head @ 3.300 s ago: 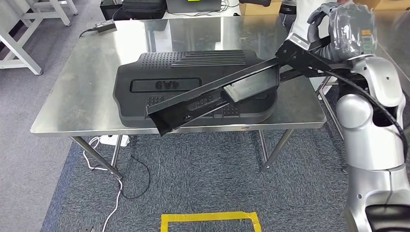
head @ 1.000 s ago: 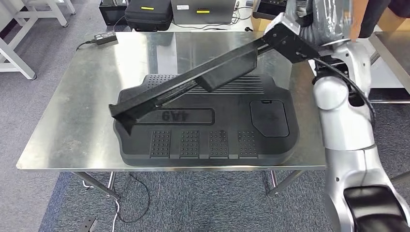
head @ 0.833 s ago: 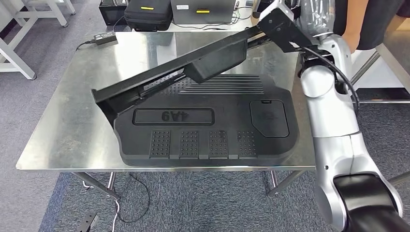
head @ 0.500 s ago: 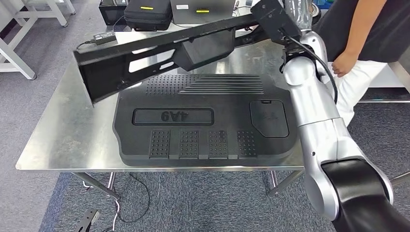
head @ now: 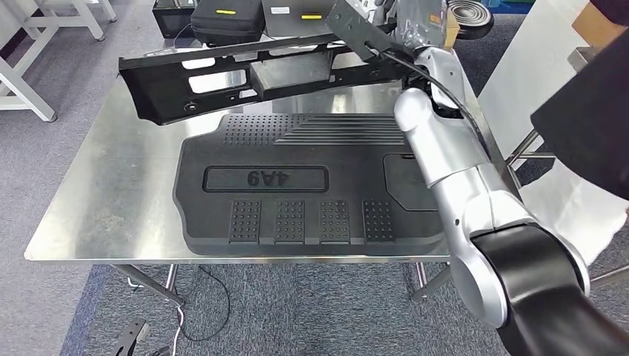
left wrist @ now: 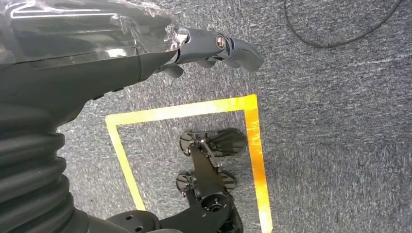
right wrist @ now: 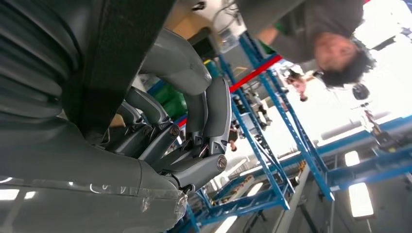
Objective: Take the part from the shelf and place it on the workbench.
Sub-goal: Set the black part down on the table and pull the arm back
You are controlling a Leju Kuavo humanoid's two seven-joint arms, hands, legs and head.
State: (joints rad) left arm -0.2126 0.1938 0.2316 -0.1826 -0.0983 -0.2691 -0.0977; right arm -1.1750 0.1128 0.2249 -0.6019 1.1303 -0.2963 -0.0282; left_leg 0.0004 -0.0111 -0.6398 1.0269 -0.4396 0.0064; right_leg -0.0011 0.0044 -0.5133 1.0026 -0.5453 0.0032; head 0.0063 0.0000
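**Long black part held over the far edge of the tabletop**

Now the right hand (right wrist: 180, 141) has its fingers curled around one end of the long black part (head: 245, 78), gripping it at the far right of the tabletop (head: 111, 193). From there the part stretches leftward, roughly level, above the tabletop's far edge, its free end hanging over the far left corner; whether any of it touches the steel cannot be told. A boxy block sits on the part near its middle.

Below it, a large black moulded panel (head: 297, 185) lies flat across the middle of the tabletop, reaching close to the near edge. Black cases (head: 226, 15) stand on a white surface beyond the far edge.

The left hand (left wrist: 214, 46) hangs down over grey carpet with its fingers loosely apart and nothing in them, above a square of yellow tape (left wrist: 252, 145) on the floor. A person in dark clothing (head: 586, 111) stands off the right edge.
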